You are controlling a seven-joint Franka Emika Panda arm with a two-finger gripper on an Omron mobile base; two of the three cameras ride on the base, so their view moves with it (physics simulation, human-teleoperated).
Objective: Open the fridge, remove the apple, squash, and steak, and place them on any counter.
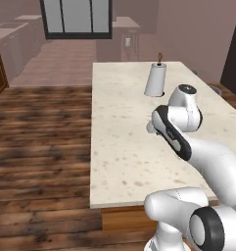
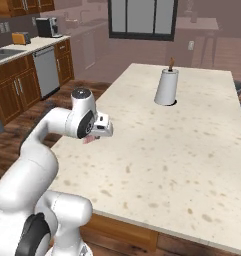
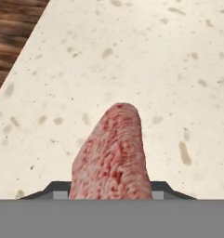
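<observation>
One arm: the white arm rises from its base, bends at the elbow and reaches forward over the near part of the counter (image 2: 157,150); the hand points down toward the stone top.
Gripper: the gripper (image 3: 111,193) is clenched on the steak (image 3: 112,153), one dark finger tip on each side of the meat at the bottom of the hand view.
Steak: a pinkish-red marbled slab, it hangs from the fingers with its rounded end toward the counter; in the right base view a small pink piece (image 2: 88,140) shows just under the hand, above the counter's left edge. I cannot tell if it touches the stone.
Counter: pale beige speckled stone on a wooden base; under the steak there is bare stone, and the wooden floor (image 3: 13,32) shows at the upper left corner of the hand view.
Paper towel roll: a white roll (image 2: 167,87) on a stand with a dark brown tip stands upright at the far part of the counter, well apart from the hand.
Around: a dishwasher (image 2: 47,70) sits in brown wooden cabinets along the left wall, with a toaster (image 2: 21,37) and a coffee machine (image 2: 46,26) on the top; a dark-framed window (image 2: 142,17) is at the far wall.
In the way: nothing stands between the hand and the stone below it.
</observation>
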